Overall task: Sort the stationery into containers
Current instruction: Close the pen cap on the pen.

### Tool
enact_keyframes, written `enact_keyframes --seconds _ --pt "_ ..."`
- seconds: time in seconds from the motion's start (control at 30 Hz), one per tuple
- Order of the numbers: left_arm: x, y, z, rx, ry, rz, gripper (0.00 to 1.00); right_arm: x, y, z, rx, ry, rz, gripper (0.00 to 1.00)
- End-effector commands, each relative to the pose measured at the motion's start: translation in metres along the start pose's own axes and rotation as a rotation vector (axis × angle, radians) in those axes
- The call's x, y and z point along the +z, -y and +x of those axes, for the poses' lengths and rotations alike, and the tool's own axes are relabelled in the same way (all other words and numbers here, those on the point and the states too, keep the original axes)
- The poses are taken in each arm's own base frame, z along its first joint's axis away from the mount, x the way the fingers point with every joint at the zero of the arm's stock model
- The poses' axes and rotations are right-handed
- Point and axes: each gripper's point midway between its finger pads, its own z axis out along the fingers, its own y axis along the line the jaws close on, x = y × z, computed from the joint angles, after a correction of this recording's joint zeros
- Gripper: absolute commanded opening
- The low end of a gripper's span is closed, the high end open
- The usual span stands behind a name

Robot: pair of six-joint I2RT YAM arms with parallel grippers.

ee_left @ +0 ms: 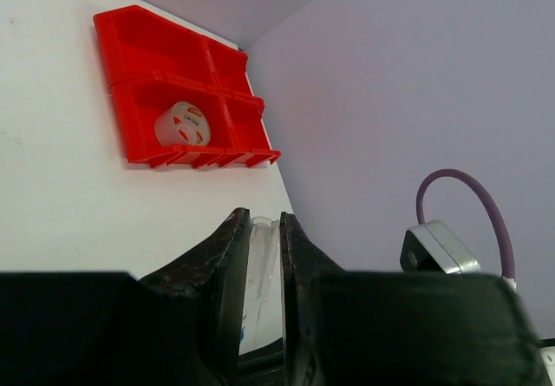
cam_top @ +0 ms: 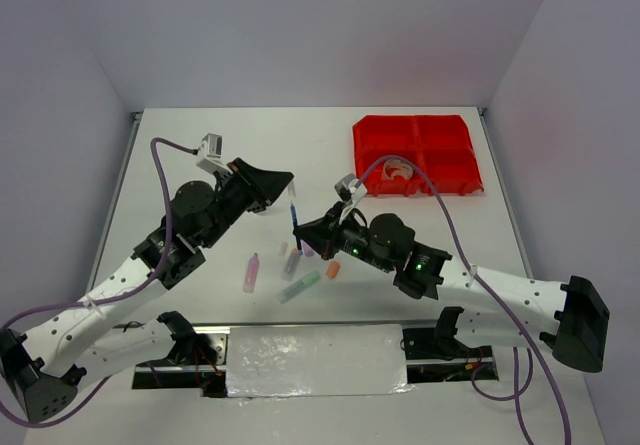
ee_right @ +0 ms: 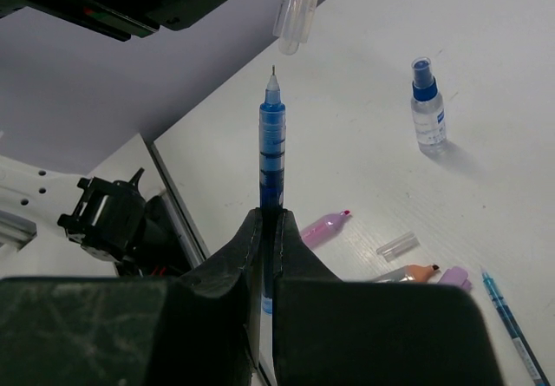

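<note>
My right gripper (ee_right: pixel 268 217) is shut on a blue pen (ee_right: pixel 272 139) that stands upright with its bare tip up; from above it is seen mid-table (cam_top: pixel 293 211). Just over that tip hangs a clear pen cap (ee_right: pixel 295 9), with my left gripper (ee_left: pixel 260 221) shut on it (ee_left: pixel 260 260). The cap's open end is a short gap above the tip, not touching it. The red containers (cam_top: pixel 462 183) sit at the far right, and a tape roll (cam_top: pixel 396 172) lies in the near left bin. The left wrist view also shows the containers (ee_left: pixel 130 139) and the tape roll (ee_left: pixel 184 126).
On the table below the grippers lie a pink highlighter (cam_top: pixel 250 272), a green highlighter (cam_top: pixel 299 286), an orange piece (cam_top: pixel 332 269), an orange-tipped highlighter (ee_right: pixel 408 273), a loose clear cap (ee_right: pixel 397 245), a purple piece (ee_right: pixel 453 275), another blue pen (ee_right: pixel 512 325) and a blue-capped bottle (ee_right: pixel 428 108).
</note>
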Motion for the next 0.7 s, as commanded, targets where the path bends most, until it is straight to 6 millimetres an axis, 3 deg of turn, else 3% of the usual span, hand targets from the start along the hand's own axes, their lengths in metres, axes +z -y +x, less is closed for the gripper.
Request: enact_keyframes --seconds 0.0,0.67 --pt "0.0010 0.0158 -0.0062 0.011 0.025 0.071 0.00 -0.0002 -0.0111 -0.0278 -0.010 0.067 -0.014 0.00" --pt "-0.0018 0.0132 -0.0056 0.031 0.029 0.076 0.00 0.0026 -0.0069 -0.0289 0.018 0.048 0.031 0.00"
